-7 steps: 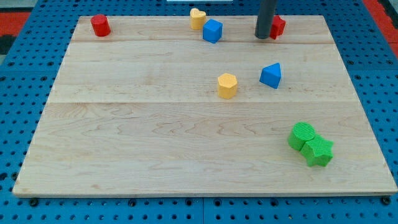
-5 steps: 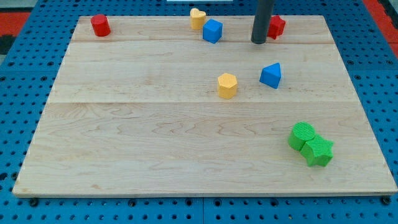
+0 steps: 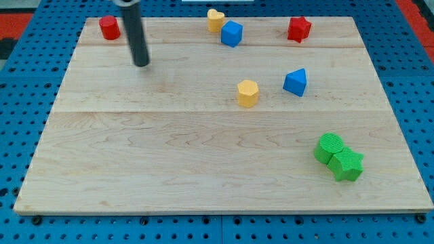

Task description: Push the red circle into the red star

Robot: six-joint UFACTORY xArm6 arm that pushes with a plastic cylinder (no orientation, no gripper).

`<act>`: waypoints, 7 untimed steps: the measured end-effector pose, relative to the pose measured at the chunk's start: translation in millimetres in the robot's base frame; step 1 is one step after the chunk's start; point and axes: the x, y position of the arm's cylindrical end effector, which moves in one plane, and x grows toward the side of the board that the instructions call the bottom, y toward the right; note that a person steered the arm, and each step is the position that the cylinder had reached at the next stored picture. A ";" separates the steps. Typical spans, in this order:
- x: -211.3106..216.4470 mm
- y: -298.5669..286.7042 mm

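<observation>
The red circle (image 3: 109,28) stands at the board's top left corner. The red star (image 3: 298,29) stands far off at the top right. My tip (image 3: 141,64) rests on the board below and to the right of the red circle, a short gap away and not touching it. The rod rises from the tip toward the view's top.
A yellow heart (image 3: 215,19) and a blue cube (image 3: 232,33) sit at the top middle, between circle and star. A yellow hexagon (image 3: 248,93) and a blue triangle (image 3: 296,82) lie mid-board. A green circle (image 3: 329,147) and a green star (image 3: 348,165) touch at the lower right.
My tip has swept from beside the red star at the top right across to the left, ending near the red circle. No block has moved.
</observation>
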 end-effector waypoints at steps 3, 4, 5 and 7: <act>-69.3 -124.1; -86.1 -132.0; -120.8 -117.9; -81.1 11.1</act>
